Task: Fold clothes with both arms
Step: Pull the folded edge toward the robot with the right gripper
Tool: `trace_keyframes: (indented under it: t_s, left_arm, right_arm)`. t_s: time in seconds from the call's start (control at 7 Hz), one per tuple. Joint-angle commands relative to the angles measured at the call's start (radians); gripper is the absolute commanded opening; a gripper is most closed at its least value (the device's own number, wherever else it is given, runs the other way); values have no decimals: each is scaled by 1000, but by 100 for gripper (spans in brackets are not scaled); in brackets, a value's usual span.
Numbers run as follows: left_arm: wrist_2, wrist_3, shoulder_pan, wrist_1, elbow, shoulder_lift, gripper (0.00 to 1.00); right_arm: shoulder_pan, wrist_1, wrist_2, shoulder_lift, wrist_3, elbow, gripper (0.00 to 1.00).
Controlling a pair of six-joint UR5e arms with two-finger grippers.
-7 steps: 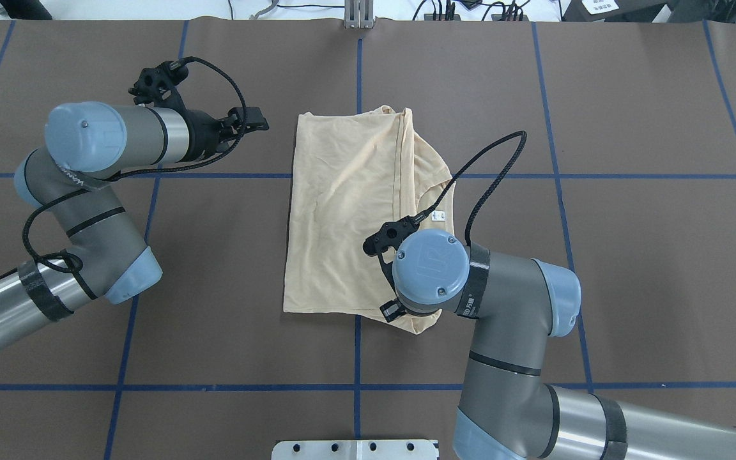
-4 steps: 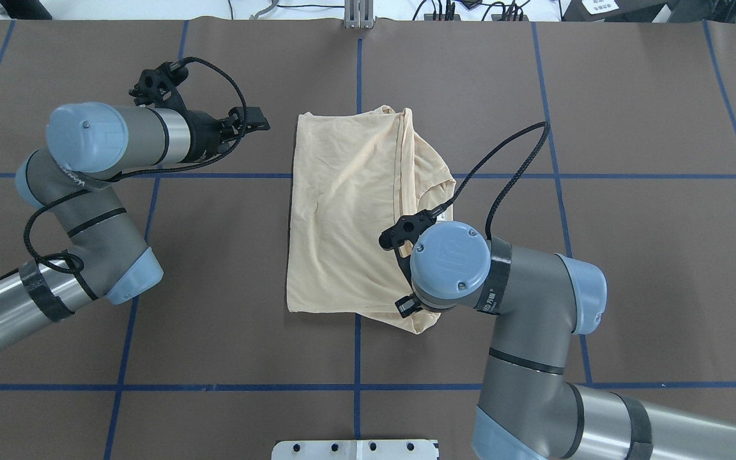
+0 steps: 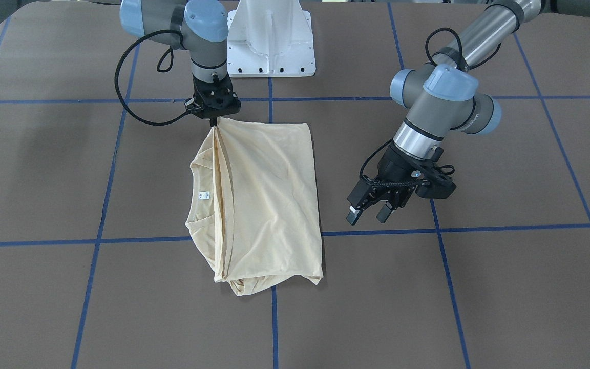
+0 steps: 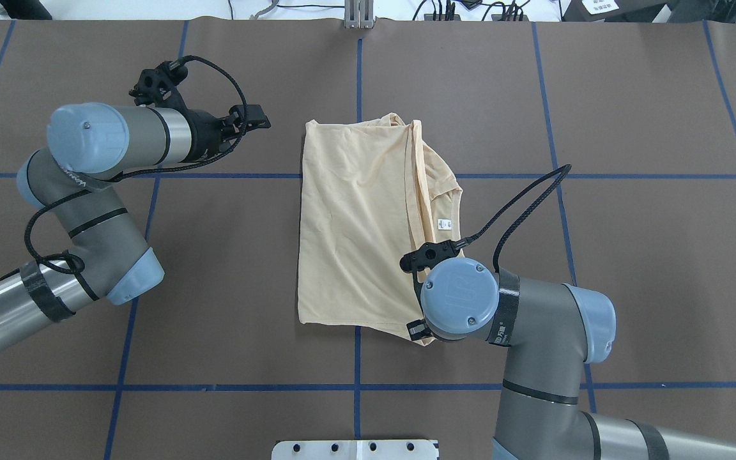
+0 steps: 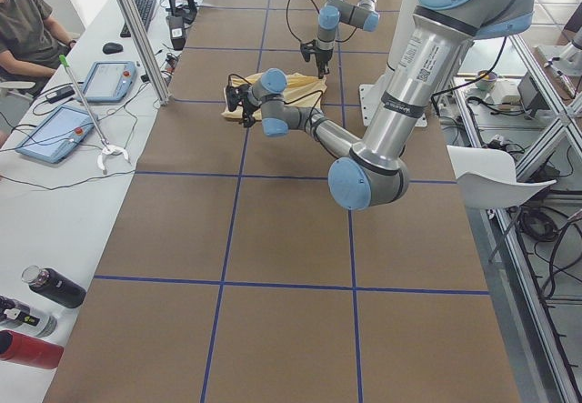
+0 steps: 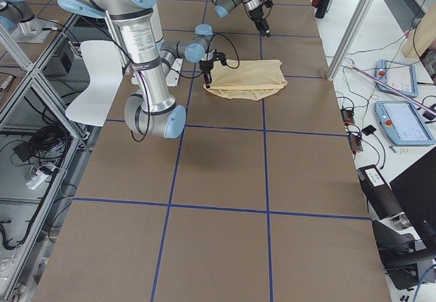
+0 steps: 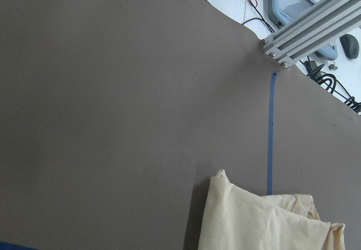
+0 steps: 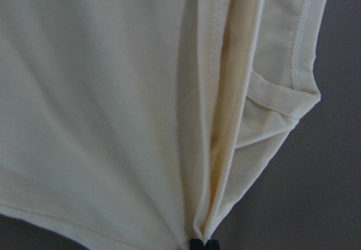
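Mid-fold at the table: the right gripper is clamped on a corner of the pale yellow T-shirt at the end nearest the robot's base, and the fabric pleats toward its tips. The left gripper hangs spread and empty just beside the opposite long edge, w/o touching it.

We see the main risk in that one-corner hold. The cloth is thin and nothing pins the other side, so a pull could drag the whole bundle across the mat instead of turning a fold. It could also peel off only the top layer. We can't tell how many layers are pinched, as the wrist view shows just a sliver of black fingertip.

The shirt lies near the table's centre, folded lengthwise into a rough rectangle. Its plain side is up and no print shows. The neckline and neck label sit exposed along the right arm's side, and the end away from the robot is bunched and rounded.
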Motion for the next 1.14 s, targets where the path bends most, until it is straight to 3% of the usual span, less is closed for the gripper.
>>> trace_keyframes:
  t_s: [0.0, 0.14, 0.57, 0.86, 1.0]
  left_arm:
    - [4, -2, 0, -1, 3, 0, 99]
    - [4, -2, 0, -1, 4, 0, 99]
    - [4, 0, 0, -1, 4, 0, 99]
    - [4, 0, 2, 1, 7, -1, 99]
    - [4, 0, 2, 1, 7, -3, 99]
  right_arm:
    - [18, 1, 0, 0, 56, -1, 68]
    - [19, 5, 2, 2, 151, 2, 70]
    - [27, 187, 2, -26, 534, -1, 66]
    - [26, 319, -1, -90, 810, -3, 64]
    - [18, 327, -8, -115, 869, -4, 65]
